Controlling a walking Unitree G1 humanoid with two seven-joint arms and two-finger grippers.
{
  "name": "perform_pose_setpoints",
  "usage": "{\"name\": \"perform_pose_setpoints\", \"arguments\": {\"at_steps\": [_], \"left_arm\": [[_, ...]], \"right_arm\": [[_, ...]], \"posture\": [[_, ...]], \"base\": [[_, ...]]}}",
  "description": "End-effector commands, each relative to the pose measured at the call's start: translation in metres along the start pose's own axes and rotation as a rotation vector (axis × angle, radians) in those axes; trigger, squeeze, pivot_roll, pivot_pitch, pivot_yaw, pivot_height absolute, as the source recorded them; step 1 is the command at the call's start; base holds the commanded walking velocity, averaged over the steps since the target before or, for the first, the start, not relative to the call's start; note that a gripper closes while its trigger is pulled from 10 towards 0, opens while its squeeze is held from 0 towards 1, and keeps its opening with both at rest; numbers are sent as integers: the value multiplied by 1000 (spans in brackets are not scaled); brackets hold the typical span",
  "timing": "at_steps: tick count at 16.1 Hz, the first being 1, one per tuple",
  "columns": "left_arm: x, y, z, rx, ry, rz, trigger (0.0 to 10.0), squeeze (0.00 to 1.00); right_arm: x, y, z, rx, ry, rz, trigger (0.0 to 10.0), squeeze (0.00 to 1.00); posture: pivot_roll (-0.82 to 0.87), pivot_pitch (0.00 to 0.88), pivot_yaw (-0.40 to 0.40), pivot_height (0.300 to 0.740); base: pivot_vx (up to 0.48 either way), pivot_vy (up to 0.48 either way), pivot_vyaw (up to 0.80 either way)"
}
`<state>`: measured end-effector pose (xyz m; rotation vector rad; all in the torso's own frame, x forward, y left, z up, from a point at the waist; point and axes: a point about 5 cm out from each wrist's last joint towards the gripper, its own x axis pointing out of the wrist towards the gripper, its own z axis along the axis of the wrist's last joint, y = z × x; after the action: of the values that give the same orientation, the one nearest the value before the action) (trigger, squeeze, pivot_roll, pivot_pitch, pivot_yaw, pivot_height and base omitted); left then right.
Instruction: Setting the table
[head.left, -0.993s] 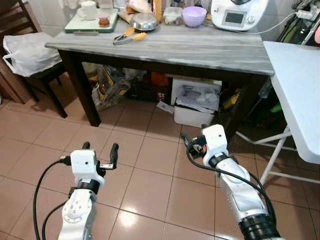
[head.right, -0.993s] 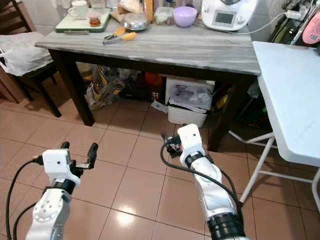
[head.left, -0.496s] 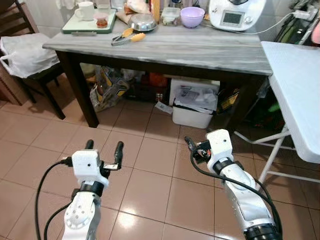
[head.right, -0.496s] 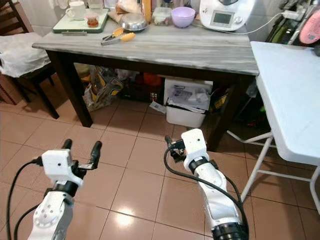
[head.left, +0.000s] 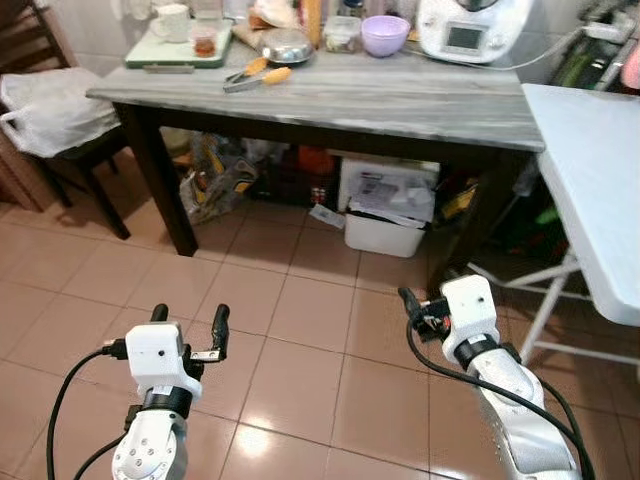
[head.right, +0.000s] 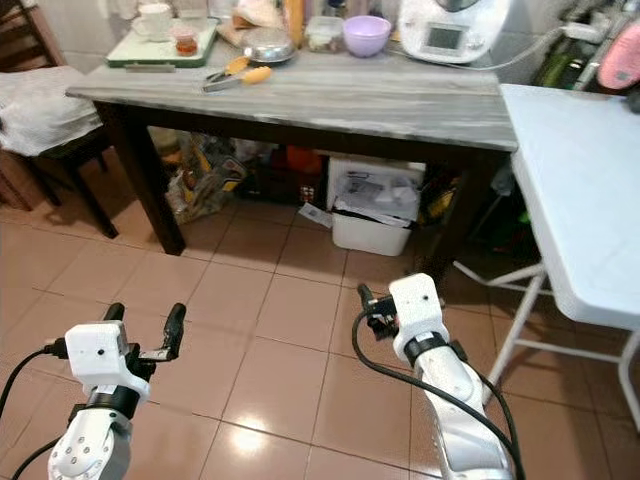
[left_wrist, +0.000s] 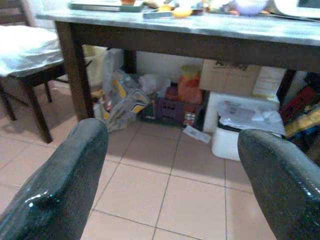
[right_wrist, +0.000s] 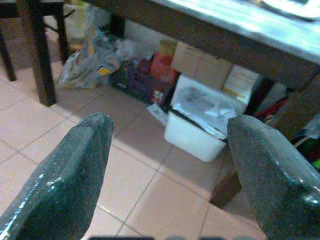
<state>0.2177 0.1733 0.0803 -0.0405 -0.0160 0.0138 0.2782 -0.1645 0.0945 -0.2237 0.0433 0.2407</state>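
A dark-legged table with a grey streaked top (head.left: 400, 100) stands ahead of me. At its far side sit a green tray (head.left: 160, 52) with a white cup (head.left: 172, 20), a metal bowl (head.left: 287, 45), orange-handled tongs (head.left: 255, 74), a purple bowl (head.left: 385, 33) and a white appliance (head.left: 470, 28). My left gripper (head.left: 190, 325) hangs at about table-top height over the floor tiles, open and empty. My right gripper (head.left: 420, 312) is also at about that height, in front of the table's right leg. The right wrist view shows its fingers (right_wrist: 75, 170) wide apart, holding nothing.
A white folding table (head.left: 600, 180) stands on the right. A dark chair with a white bag (head.left: 55, 105) is at the left. Under the grey table lie a white bin (head.left: 385, 215), bags (head.left: 215, 180) and boxes. Brown tiled floor (head.left: 300, 350) lies between me and the table.
Both arms have moved slightly closer to me; the right gripper has also drifted to the right. Both stay open and empty.
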Motion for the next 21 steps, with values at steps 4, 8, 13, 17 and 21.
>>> {"name": "perform_pose_setpoints", "arguments": {"at_steps": [4, 8, 13, 17, 21], "left_arm": [[8, -5, 6, 18, -11, -19, 10000, 0], [8, -6, 3, 5, 2, -19, 10000, 0], [9, -6, 1, -3, 14, -17, 10000, 0], [8, -7, -1, -10, 20, -21, 10000, 0], [9, -7, -1, -9, 23, -27, 10000, 0]], "right_arm": [[8, 0, 11, -12, -29, -14, 10000, 0], [7, 3, 11, -12, -28, 0, 10000, 0], [10, 4, 13, -13, -37, 13, 10000, 0], [10, 6, 11, -10, -28, 14, 10000, 0], [11, 6, 10, -8, -23, 16, 10000, 0]], "posture": [[-70, 82, 32, 740], [-67, 83, 25, 740], [-66, 80, 21, 740], [-68, 79, 22, 740], [-69, 80, 24, 740]], "base": [[0, 0, -784], [0, 0, -698], [0, -266, 0], [0, -348, 0], [0, -375, -775]]}}
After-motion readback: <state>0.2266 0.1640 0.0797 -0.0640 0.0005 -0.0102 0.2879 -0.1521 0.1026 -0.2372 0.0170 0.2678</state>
